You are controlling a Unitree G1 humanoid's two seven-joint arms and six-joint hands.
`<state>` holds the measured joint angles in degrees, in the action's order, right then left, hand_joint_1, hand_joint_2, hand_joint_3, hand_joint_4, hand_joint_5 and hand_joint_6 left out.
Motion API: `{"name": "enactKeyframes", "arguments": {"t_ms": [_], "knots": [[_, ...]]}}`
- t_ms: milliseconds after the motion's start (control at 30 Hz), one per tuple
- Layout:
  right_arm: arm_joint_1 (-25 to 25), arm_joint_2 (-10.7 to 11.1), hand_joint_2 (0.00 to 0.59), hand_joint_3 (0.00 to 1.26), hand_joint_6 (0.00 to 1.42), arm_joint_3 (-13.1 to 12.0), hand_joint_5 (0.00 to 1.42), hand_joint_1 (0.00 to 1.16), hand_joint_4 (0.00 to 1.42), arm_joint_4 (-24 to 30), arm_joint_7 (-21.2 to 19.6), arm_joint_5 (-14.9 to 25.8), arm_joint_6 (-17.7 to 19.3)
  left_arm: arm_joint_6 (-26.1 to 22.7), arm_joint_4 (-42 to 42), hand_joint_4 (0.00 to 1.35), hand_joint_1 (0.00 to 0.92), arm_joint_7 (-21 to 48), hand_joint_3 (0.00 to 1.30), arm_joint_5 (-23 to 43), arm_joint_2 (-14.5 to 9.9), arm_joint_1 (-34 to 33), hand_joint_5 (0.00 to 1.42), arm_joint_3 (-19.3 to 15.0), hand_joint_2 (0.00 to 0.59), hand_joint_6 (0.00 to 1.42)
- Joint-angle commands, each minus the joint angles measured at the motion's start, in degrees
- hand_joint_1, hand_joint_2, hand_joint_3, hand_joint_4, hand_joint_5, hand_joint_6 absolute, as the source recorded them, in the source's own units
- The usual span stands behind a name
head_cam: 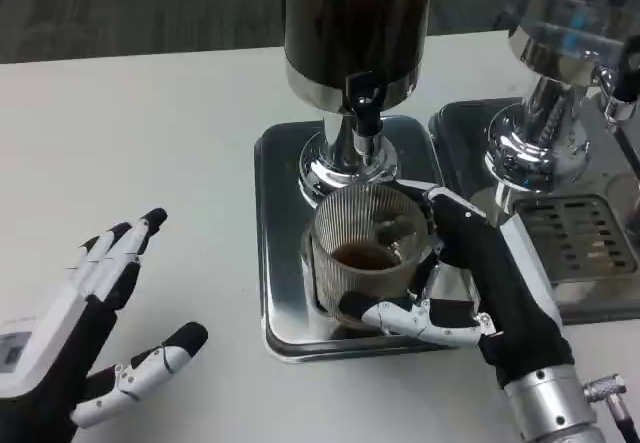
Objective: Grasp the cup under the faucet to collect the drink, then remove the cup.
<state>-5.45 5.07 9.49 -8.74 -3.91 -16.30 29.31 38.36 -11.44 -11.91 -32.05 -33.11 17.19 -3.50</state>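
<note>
A ribbed clear glass cup (366, 255) is held above the steel drip tray (280, 263), right below the black faucet (363, 103) of a dark drink dispenser (355, 23). A little brown drink lies in its bottom. My right hand (480, 283) wraps the cup from the right, thumb across its near side and fingers (455, 206) behind it. My left hand (90, 313) hovers above the white table at the lower left, fingers spread, holding nothing, well away from the cup.
A second steel dispenser (560, 83) with its own grated drip tray (580, 238) stands close to the right of my right forearm. White table (140, 143) stretches to the left and behind. A dark floor lies past the far edge.
</note>
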Motion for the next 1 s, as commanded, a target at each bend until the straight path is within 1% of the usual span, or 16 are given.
{"name": "enactKeyframes", "arguments": {"t_ms": [33, 200, 300, 500, 567, 667, 733, 833, 933, 1000], "knots": [[-2.22, -0.02, 0.147, 0.5, 1.02, 0.86, 0.77, 1.09, 0.61, 6.33, 2.32, 2.33, -0.35, 0.44, 0.96, 0.0, 0.0, 1.02, 0.0, -0.42, -1.73, 1.42, 0.0, 0.13, 0.169, 0.0], [-4.21, 0.37, 0.147, 0.51, 1.02, 1.89, 0.77, 1.09, 0.62, 10.3, 4.76, 2.19, -1.59, 1.23, 2.53, 0.0, 0.0, 0.92, 0.0, -0.75, -2.45, 3.22, 0.0, -0.17, 0.169, 0.0], [-6.43, 1.15, 0.147, 0.51, 1.04, 2.99, 0.77, 1.09, 0.62, 13.22, 6.78, 2.63, -2.01, 1.64, 3.78, 0.0, 0.0, 1.01, 0.0, -0.91, -3.06, 4.54, 0.0, -0.33, 0.169, 0.0], [-9.7, 1.43, 0.146, 0.51, 1.04, 4.19, 0.78, 1.08, 0.62, 17.53, 8.03, 2.47, -2.94, 2.78, 6.56, 0.0, 0.0, 1.09, 0.0, -1.73, -4.05, 7.36, 0.0, -0.34, 0.17, 0.0], [-10.44, 1.48, 0.145, 0.52, 1.05, 4.4, 0.78, 1.08, 0.63, 18.48, 8.13, 2.62, -3.33, 2.99, 7.71, 0.0, 0.0, 1.29, 0.0, -1.87, -4.32, 8.71, 0.0, -0.69, 0.171, 0.0], [-11.86, 1.84, 0.145, 0.52, 1.05, 4.29, 0.78, 1.08, 0.64, 20.17, 9.09, 4.35, -4.53, 3.77, 9.51, 0.0, 0.0, 1.12, 0.0, -2.52, -4.98, 10.58, 0.0, -1.62, 0.171, 0.0], [-12.71, 2.94, 0.145, 0.52, 1.05, 3.93, 0.78, 1.08, 0.64, 21.99, 10.36, 5.34, -5.36, 4.28, 10.87, 0.0, 0.0, 0.77, 0.0, -3.02, -5.37, 12.15, 0.0, -2.69, 0.169, 0.0], [-13.62, 4.53, 0.145, 0.52, 1.05, 3.47, 0.78, 1.08, 0.64, 24.38, 12.06, 6.43, -6.48, 4.42, 11.92, 0.0, 0.0, 0.73, 0.0, -3.28, -5.09, 13.88, 0.0, -3.82, 0.168, 0.0], [-13.91, 4.74, 0.145, 0.52, 1.05, 3.42, 0.78, 1.08, 0.64, 24.17, 12.85, 7.83, -7.12, 3.31, 11.26, 0.0, 0.0, 1.02, 0.0, -3.4, -3.77, 13.98, 0.0, -2.92, 0.168, 0.0], [-13.97, 4.72, 0.145, 0.52, 1.05, 3.12, 0.78, 1.08, 0.64, 24.12, 12.79, 7.99, -6.99, 3.09, 11.18, 0.0, 0.0, 1.02, 0.0, -3.44, -3.31, 13.98, 0.0, -2.65, 0.167, 0.0]]}}
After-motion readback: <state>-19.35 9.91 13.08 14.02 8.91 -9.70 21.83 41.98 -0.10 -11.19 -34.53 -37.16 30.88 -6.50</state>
